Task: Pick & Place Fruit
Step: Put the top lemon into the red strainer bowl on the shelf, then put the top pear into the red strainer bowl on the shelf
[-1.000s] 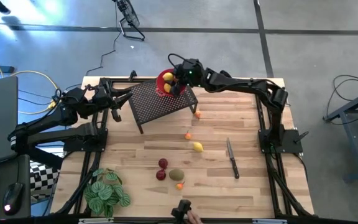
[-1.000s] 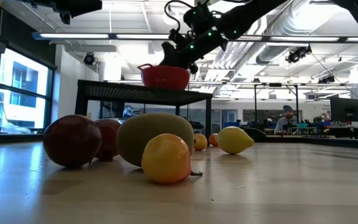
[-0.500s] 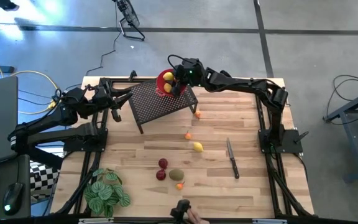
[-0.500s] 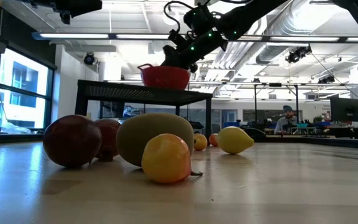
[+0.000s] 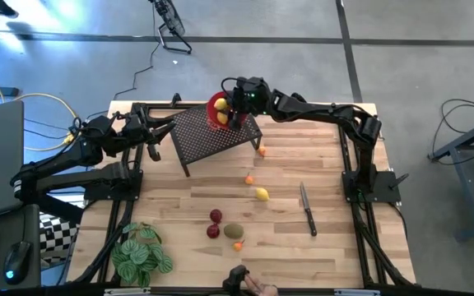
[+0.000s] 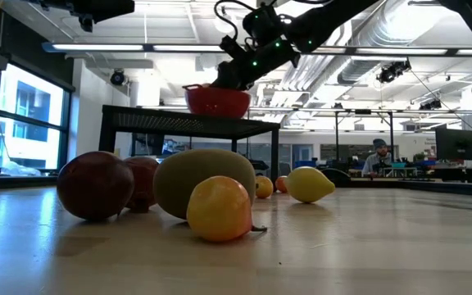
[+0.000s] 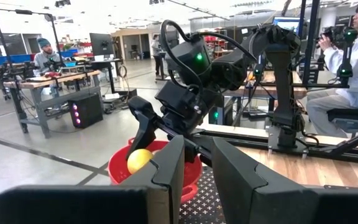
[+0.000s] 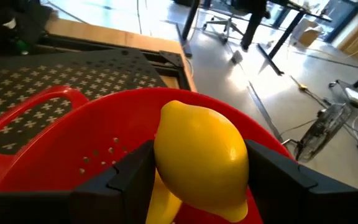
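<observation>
The right end effector [image 8: 194, 180] grips a smooth yellow lemon [image 8: 201, 160] over the red perforated bowl [image 8: 55, 149]. The left end effector [image 7: 194, 168] waits nearby, narrowly parted and empty.

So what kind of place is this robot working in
Probably an open lab or workshop: exposed ceiling ducts, workbenches with a monitor, and people seated at desks beyond the wooden table.

Lighting is bright and even, supplied by ceiling strips [image 6: 121, 47] at 12 o'clock in the low view and daylight from windows [image 6: 23, 123] at 9 o'clock. The table [image 5: 327, 247] shows only faint, soft shadows. The near fruit [image 6: 218, 209] in the low view is slightly soft, and glare whitens the floor [image 8: 253, 68] beyond the lemon [image 8: 201, 158] toward 1 o'clock.
</observation>
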